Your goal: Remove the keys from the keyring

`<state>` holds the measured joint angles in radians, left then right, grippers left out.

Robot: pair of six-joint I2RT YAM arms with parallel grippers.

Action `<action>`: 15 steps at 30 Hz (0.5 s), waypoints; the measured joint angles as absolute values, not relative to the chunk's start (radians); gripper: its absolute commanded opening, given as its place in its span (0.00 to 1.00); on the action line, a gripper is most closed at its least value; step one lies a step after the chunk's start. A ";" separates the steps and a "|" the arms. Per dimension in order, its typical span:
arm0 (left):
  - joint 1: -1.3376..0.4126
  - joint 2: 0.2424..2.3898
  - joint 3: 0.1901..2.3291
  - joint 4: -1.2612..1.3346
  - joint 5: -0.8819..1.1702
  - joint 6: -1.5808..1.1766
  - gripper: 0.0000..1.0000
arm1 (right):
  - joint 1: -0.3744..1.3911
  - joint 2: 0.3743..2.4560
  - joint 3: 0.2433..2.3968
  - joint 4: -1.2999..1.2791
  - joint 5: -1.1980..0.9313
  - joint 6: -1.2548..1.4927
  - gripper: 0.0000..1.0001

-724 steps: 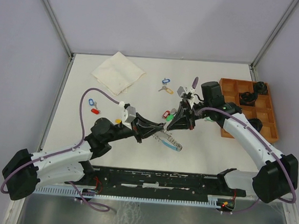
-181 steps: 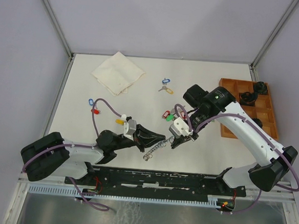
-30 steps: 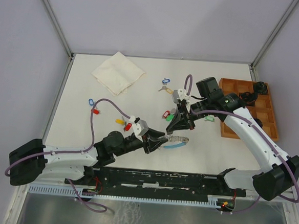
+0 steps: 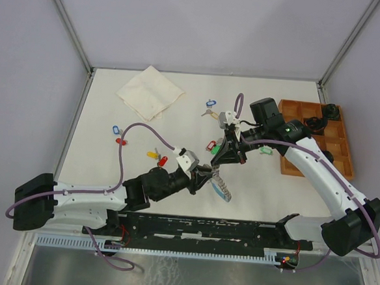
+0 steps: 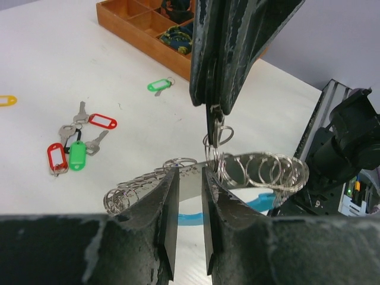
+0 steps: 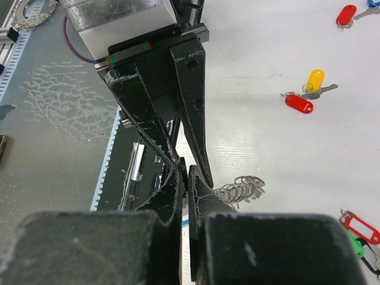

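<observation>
The keyring [image 5: 255, 172], a row of silver rings on a flat strip joined to a light-blue band [image 4: 224, 193], hangs between both grippers above the table. My left gripper [image 5: 190, 173] [image 4: 207, 176] is slightly open around the strip, with rings on either side of its fingers. My right gripper [image 4: 222, 163] [image 6: 185, 169] comes down from above, shut on a small ring [image 5: 217, 133] of the keyring. Loose keys lie on the table: red- and green-tagged keys [image 5: 66, 155] [image 4: 212, 146], a blue-tagged key [image 4: 210, 103], and yellow- and red-tagged keys [image 6: 306, 92] [image 4: 156, 156].
A wooden compartment tray [image 4: 286, 163] [image 5: 127, 27] holding dark objects stands at the right. A crumpled white cloth [image 4: 150, 92] lies at the back left. Further tagged keys lie at the left [image 4: 118, 134] and beside the tray [image 4: 265, 150].
The left jaws have opened a little around the keyring's strip and the left gripper has shifted slightly. The keyring's free end has swung from pointing right to hanging down towards the near edge.
</observation>
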<state>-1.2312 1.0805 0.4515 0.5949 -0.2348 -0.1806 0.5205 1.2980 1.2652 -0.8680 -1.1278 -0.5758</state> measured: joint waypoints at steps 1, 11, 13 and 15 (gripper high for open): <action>-1.231 1.082 0.454 0.601 -0.234 -0.181 0.29 | 0.521 1.298 1.265 -0.868 -1.127 -0.575 0.01; -1.231 1.082 0.459 0.637 -0.226 -0.181 0.33 | 0.521 1.296 1.259 -0.863 -1.124 -0.560 0.01; -1.231 1.082 0.459 0.640 -0.225 -0.181 0.33 | 0.521 1.296 1.256 -0.857 -1.123 -0.553 0.01; -1.231 1.082 0.459 0.639 -0.226 -0.181 0.33 | 0.521 1.296 1.254 -0.851 -1.121 -0.547 0.01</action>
